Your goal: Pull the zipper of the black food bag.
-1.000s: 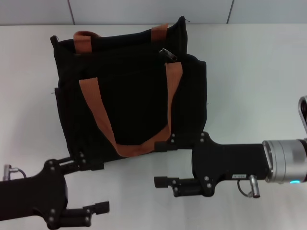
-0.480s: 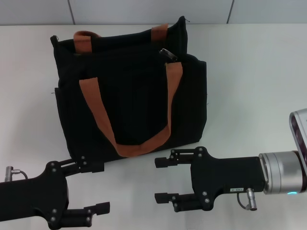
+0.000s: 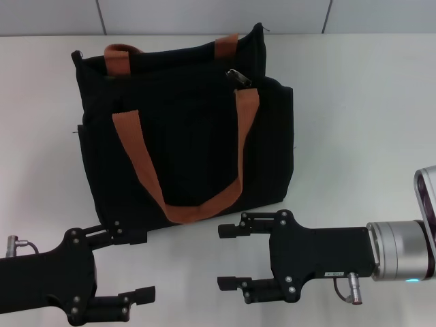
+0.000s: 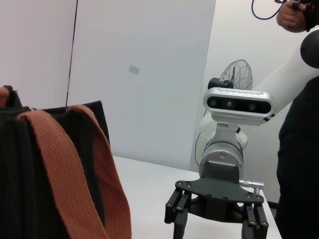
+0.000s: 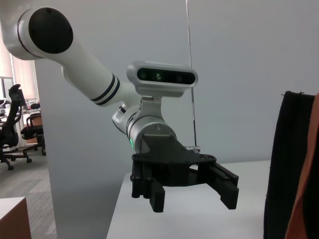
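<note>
The black food bag (image 3: 184, 136) stands upright on the white table, with two rust-orange straps (image 3: 139, 163) across it. The small silver zipper pull (image 3: 236, 76) sits near the bag's far right top edge. My right gripper (image 3: 227, 256) is open and empty, just in front of the bag's near right corner, not touching it. My left gripper (image 3: 136, 266) is open and empty by the bag's near left corner. The left wrist view shows the bag (image 4: 20, 174) close up and the right gripper (image 4: 214, 219) beyond. The right wrist view shows the left gripper (image 5: 192, 196) and the bag's edge (image 5: 289, 164).
The white table (image 3: 361, 122) stretches to the right of the bag and ends at a wall at the back. A person's arm (image 4: 296, 12) and a fan (image 4: 235, 75) show behind the robot in the left wrist view.
My right gripper has drawn back from the bag's near edge toward the table's front, still open. The left gripper and the bag have not moved.
</note>
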